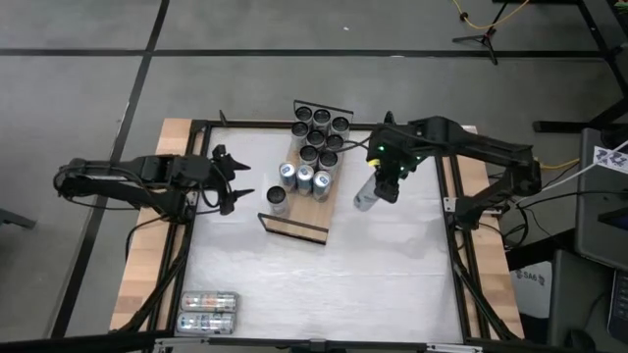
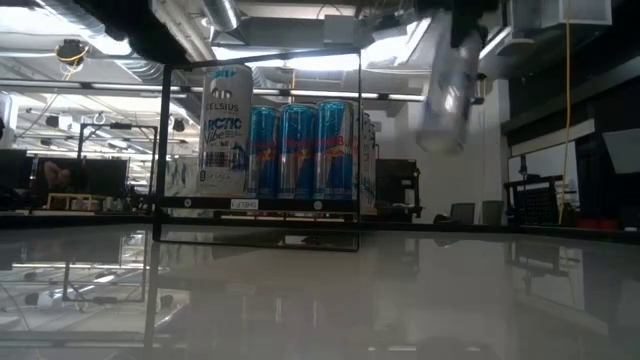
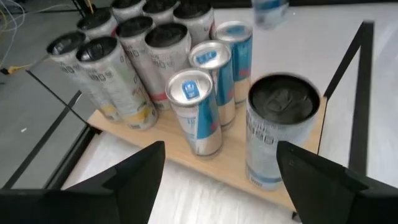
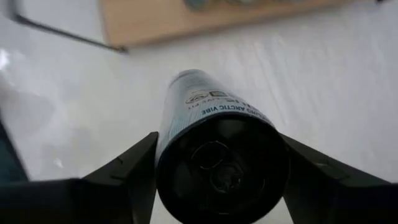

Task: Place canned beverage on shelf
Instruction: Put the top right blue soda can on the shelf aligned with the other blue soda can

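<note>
Can [image 1: 366,195] sits clamped in the right hand [image 1: 378,188], lifted off the counter [image 1: 392,275] just beside the already well-stocked shelf [image 1: 319,201], placement still left; left hand [image 1: 232,179] waits opposite, fingers apart, empty.

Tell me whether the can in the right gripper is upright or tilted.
Tilted. The can hangs slanted above the table in the low view, held in the right gripper, beside the shelf, not yet on it.
</note>
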{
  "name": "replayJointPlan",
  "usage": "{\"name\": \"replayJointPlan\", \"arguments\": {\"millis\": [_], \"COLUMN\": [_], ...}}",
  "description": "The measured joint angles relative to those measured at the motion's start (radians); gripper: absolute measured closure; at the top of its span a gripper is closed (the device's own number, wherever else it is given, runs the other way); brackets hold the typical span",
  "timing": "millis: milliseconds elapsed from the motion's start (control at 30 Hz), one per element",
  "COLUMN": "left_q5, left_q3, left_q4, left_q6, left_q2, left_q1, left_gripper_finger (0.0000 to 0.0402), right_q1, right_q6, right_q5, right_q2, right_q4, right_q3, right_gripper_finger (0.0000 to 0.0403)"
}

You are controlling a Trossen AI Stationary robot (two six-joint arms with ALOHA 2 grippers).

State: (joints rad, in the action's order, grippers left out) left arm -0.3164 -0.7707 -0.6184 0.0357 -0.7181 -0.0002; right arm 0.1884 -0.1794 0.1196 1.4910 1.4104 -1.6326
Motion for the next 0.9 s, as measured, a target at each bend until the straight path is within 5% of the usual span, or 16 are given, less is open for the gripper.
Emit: {"name": "replayJointPlan", "arguments": {"millis": [367,667,900], "left_q5": [0.020,0.049,0.049], "left_q3": [0.062,0.063,0.063], "left_q4": [0.050,0.056,0.056], "left_q6": [0.015,0.015,0.015], "left_q2": [0.019,0.019,0.019], "left_q1": [0.000,0.000,0.000], "left_gripper_finger": [0.0099,0.0099,0.0099], "right_q1": [-0.131,-0.136,-0.136], "right_q6": [-0.207,-0.214,-0.162], "right_q5": [-0.021,-0.014,-0.012], "right_q2": [0.004,0.088,0.200], "right_q4": [-0.138,-0.221,-0.230], "right_q3": [-0.107,-0.117,-0.246], "right_gripper_finger": [0.0144,0.0143,0.0143]}}
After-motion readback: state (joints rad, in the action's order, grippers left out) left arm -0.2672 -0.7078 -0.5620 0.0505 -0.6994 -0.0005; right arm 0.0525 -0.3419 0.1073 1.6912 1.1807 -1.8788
